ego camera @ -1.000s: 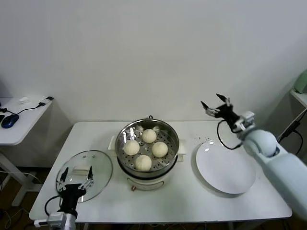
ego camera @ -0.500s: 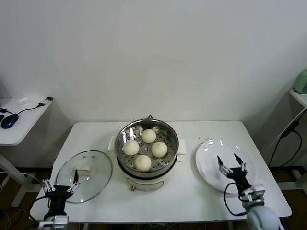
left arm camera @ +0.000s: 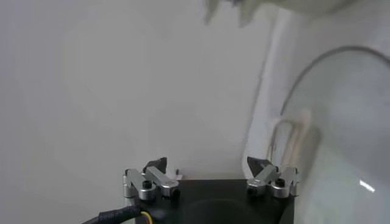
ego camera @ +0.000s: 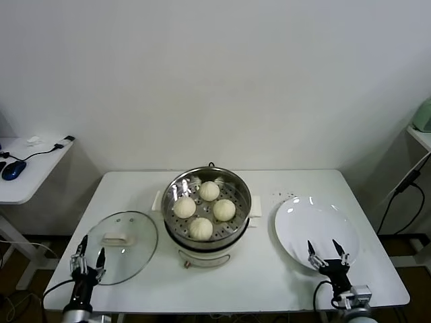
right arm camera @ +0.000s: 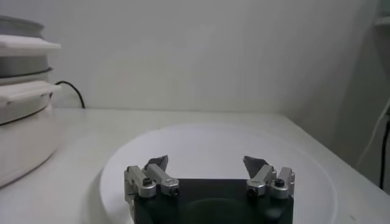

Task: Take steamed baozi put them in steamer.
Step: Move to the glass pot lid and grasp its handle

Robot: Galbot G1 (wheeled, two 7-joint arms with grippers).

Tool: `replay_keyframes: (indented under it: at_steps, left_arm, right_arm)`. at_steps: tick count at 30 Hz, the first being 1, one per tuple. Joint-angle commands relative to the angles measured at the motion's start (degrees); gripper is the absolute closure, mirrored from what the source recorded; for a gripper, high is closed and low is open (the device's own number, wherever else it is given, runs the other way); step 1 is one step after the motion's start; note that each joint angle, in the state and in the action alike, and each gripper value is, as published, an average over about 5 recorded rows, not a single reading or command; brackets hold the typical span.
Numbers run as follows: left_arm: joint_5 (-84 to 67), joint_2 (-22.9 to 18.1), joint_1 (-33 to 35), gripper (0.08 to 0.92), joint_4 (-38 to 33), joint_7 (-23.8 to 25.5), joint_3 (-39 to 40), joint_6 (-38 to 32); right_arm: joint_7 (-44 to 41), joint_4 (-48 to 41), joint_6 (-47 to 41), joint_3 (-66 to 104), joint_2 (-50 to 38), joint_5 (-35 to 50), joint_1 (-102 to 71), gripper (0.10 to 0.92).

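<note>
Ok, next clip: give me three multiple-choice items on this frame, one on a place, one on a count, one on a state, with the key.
1. Where are the buns?
A. on the white plate
B. in the steamer
C. on the glass lid

2. How many buns show?
A. two
B. three
C. four

3. How do the left gripper and the right gripper stand?
A. both open, holding nothing
B. both shut on buns
C. left shut on the lid

Key: 1 B, all sit on the perforated tray; the plate is bare. 2 C, four in the pot. 3 A, both low at the table's near edge, jaws spread and empty; the lid lies untouched.
</note>
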Motion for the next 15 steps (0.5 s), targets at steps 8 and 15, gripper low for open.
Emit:
replay_keyframes:
  at_steps: [8,15]
  left_arm:
    - [16.73,0.98,-10.75,0.177,13.78,-2.58,2.39,0.93]
    - [16.52,1.23,-14.08,0.177,16.58,-2.69,3.2,1.0]
  right_arm:
    - [1.92,7.36,-4.28,1.48,1.65,-1.75,-2.55,0.203]
    - [2.42,9.8,-5.86,1.6,1.76,-2.21,-2.69,0.203]
